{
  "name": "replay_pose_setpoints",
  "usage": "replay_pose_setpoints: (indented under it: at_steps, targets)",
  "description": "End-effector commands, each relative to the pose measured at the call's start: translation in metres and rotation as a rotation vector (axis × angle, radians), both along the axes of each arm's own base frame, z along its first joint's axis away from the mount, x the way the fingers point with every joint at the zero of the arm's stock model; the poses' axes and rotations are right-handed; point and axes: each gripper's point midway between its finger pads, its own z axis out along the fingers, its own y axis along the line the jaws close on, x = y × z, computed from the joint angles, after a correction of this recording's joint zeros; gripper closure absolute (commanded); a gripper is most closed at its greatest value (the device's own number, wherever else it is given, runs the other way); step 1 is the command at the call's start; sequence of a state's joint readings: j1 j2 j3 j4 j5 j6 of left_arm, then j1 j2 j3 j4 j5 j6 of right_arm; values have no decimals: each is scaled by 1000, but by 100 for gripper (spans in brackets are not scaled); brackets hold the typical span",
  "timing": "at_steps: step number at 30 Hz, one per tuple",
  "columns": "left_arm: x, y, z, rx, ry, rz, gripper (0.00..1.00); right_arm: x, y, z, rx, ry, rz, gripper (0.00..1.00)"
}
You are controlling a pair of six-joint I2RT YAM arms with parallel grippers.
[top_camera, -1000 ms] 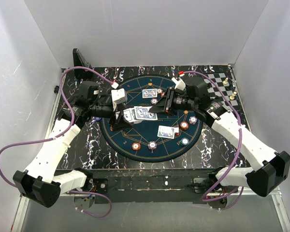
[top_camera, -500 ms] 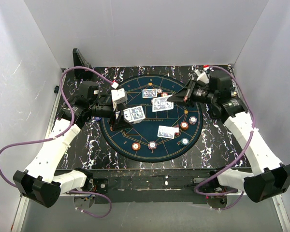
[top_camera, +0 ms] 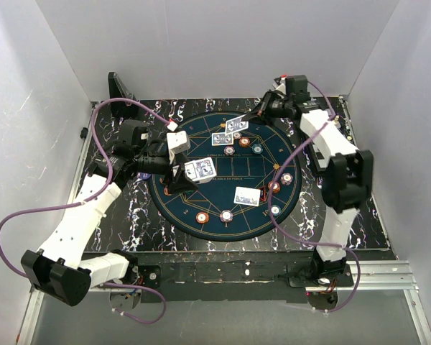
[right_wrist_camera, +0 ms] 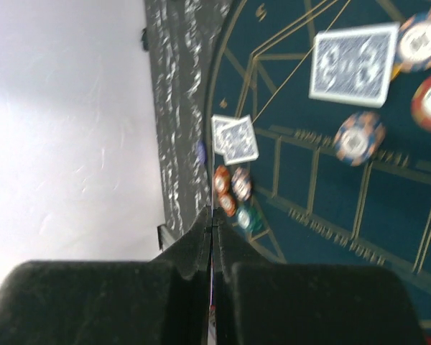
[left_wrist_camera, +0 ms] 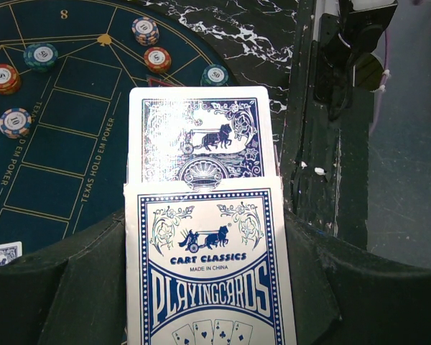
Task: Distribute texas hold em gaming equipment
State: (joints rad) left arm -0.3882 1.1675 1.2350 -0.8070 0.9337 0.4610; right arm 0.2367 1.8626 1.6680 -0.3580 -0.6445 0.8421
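Blue-backed dealt cards point(top_camera: 249, 195) lie at two spots on the round mat point(top_camera: 194, 198), with poker chips point(top_camera: 226, 215) spread around them, so the deal looks partly done. The left hand point(top_camera: 190, 172) is clenched on the card box point(left_wrist_camera: 208, 266), with a protruding card point(left_wrist_camera: 201, 136) ready. The right hand point(top_camera: 253, 118), at upper centre of the overhead view, pinches a single card point(top_camera: 237, 125) over the mat's upper edge, apparently not yet laid.

Probably a robotics lab test cell: plain white panel walls point(top_camera: 201, 50) enclose a black marbled table point(top_camera: 140, 215), with two robot arms point(top_camera: 79, 223) bolted to a metal base rail point(top_camera: 377, 268) and purple cables point(top_camera: 92, 129) trailing loose.
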Motion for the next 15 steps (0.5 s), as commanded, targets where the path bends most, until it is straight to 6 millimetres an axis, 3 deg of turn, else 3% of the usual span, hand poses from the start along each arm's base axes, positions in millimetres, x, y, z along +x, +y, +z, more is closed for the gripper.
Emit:
replay_pose_setpoints:
  at_steps: [1,2,7,12,15]
  targets:
    - [0,-2,21,-40,-50,-13,63,60,6,-35,-57,-34,-23,99]
    - [1,-1,22,-39,-53,-8,63,71,9,-50,-65,-16,-26,99]
    - [-4,2,24,-32,-54,-5,63,120,18,-85,-62,19,-84,99]
    - [-8,4,18,-21,-33,-5,62,145,18,-119,-88,15,-163,99]
    - [-12,5,14,-18,-23,-9,62,149,22,-139,-90,48,-161,91]
